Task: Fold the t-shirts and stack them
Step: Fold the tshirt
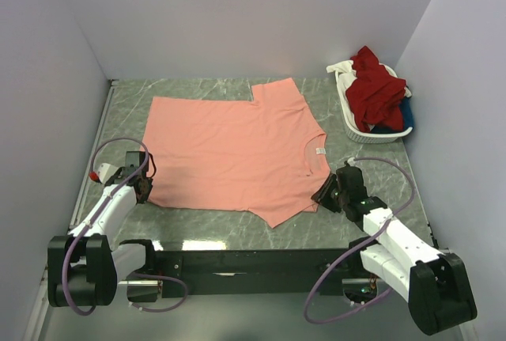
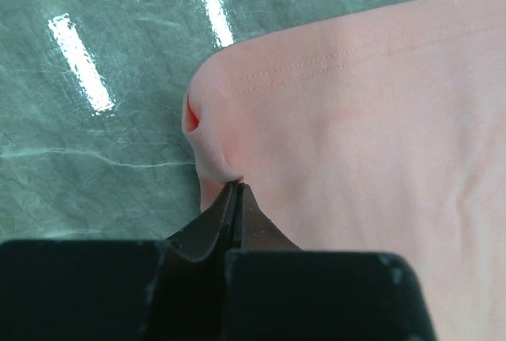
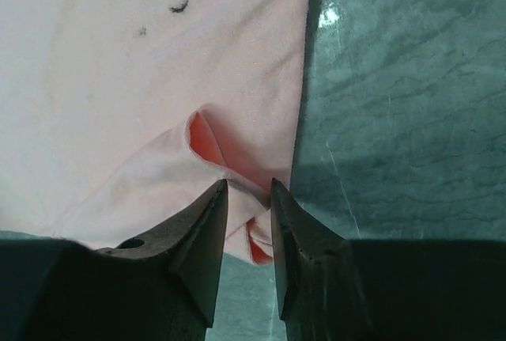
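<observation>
A salmon-pink t-shirt (image 1: 233, 151) lies spread flat on the green marble table, its small white neck label (image 1: 320, 151) toward the right. My left gripper (image 1: 145, 187) is at the shirt's near-left hem corner. In the left wrist view its jaws (image 2: 237, 184) are shut, pinching the bunched corner of the shirt (image 2: 356, 119). My right gripper (image 1: 322, 196) is at the near-right shoulder edge. In the right wrist view it (image 3: 247, 184) stands open with a raised fold of the shirt (image 3: 142, 64) between its fingertips. A dark red shirt (image 1: 375, 92), a white one (image 1: 341, 66) and a blue one (image 1: 407, 111) are heaped in the basket.
The white slatted basket (image 1: 348, 123) stands at the back right corner. Pale walls close in the table on the left, back and right. Bare marble (image 1: 198, 92) shows behind the shirt and along the near edge by the arm bases.
</observation>
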